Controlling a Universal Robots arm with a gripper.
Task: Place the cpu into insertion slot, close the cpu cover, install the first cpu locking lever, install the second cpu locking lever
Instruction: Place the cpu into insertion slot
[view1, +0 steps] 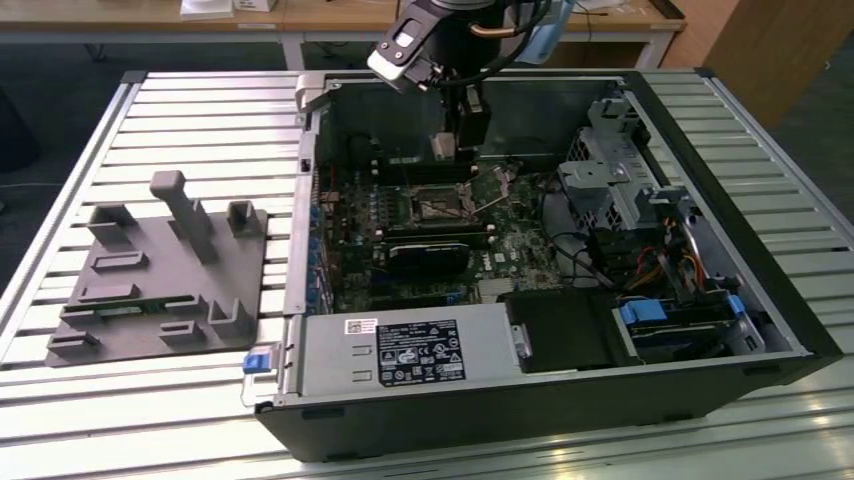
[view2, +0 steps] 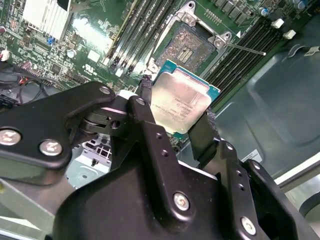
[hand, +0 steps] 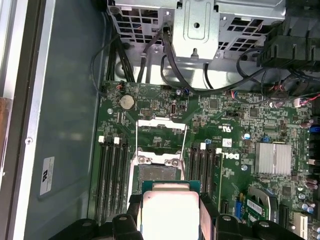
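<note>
- One pincer (view2: 178, 100), its two black fingers (view2: 146, 92) clamped on opposite edges of the cpu (view2: 182, 107).
- One cpu, grey metal top facing up, held in the air inside the computer case (view1: 534, 420). It is near the insertion slot but not seated in it.
- One insertion slot (view2: 192, 45), bare, with its dark contact field exposed. By my reading the first step is under way and not finished.
- One cpu cover (hand: 150, 121), swung open on its hinge and away from the slot, so closing it is not yet done.
- One thin locking lever (view2: 245, 49) sticks out free beside the slot, unlatched. I cannot tell where the second lies. Neither lever step looks done.
- One open case rests on one slatted metal table (view1: 160, 100).
- One grey parts holder (view1: 147, 290) sits on the table, close beside the case, on the exterior view's left.
</note>
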